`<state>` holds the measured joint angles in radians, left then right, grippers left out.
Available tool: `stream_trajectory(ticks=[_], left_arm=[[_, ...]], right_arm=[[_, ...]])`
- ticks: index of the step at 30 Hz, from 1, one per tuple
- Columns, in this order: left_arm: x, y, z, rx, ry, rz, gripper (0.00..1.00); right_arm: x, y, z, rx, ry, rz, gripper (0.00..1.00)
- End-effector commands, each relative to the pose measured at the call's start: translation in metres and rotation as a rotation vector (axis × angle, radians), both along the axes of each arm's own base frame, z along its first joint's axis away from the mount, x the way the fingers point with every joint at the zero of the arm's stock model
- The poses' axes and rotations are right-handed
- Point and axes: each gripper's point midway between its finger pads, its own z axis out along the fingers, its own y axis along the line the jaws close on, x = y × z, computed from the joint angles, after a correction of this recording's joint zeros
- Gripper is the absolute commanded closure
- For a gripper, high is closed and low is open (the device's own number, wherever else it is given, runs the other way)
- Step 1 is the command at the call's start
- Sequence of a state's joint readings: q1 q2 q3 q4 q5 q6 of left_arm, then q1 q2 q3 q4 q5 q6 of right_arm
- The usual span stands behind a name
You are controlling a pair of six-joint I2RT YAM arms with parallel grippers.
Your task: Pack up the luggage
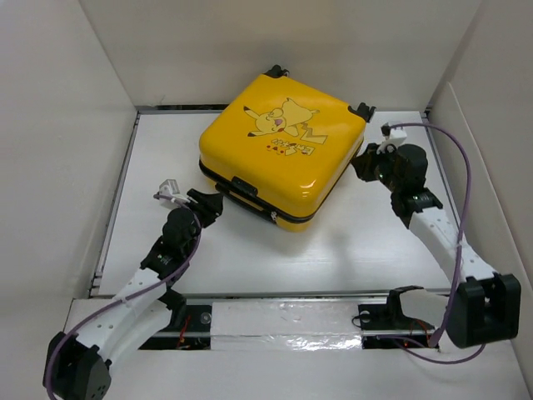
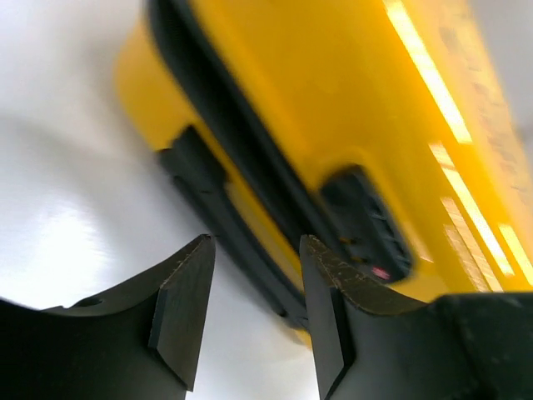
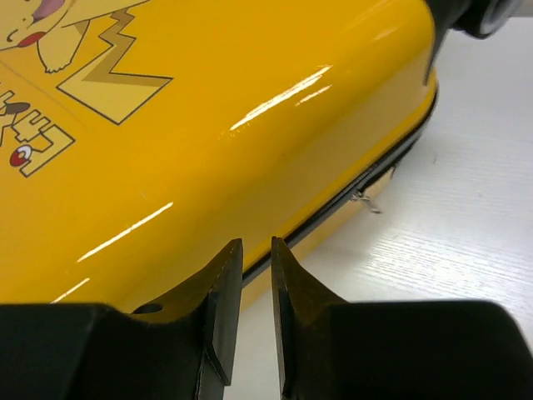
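Seen from above, the suitcase (image 1: pixel 283 146) lies shut toward the far edge of the surface (image 1: pixel 333 250), with the left claw (image 1: pixel 210 204) at its near-left side and the right claw (image 1: pixel 366 160) at its right.

In the left wrist view, the jaws are apart and empty, facing the black seam.

In the right wrist view, the jaws are barely parted and hold nothing. Zipping up seems to be the step in hand, so the next move calls for gripping the black side handle.

The yellow luggage (image 1: pixel 279 150) lies closed on the white table (image 1: pixel 375 242).
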<state>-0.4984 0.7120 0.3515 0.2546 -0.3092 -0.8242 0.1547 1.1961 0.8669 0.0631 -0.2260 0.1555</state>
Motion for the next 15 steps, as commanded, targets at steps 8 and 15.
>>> stream_trajectory(ticks=[8, 15], left_arm=[[0.022, -0.023, -0.049, -0.057, 0.133, -0.142, 0.52], [0.031, -0.045, -0.050, -0.084, 0.124, -0.190, 0.44]], right_arm=[[-0.058, 0.011, 0.008, 0.029, -0.107, 0.053, 0.74], [-0.067, 0.025, -0.002, 0.023, -0.092, 0.119, 0.74]])
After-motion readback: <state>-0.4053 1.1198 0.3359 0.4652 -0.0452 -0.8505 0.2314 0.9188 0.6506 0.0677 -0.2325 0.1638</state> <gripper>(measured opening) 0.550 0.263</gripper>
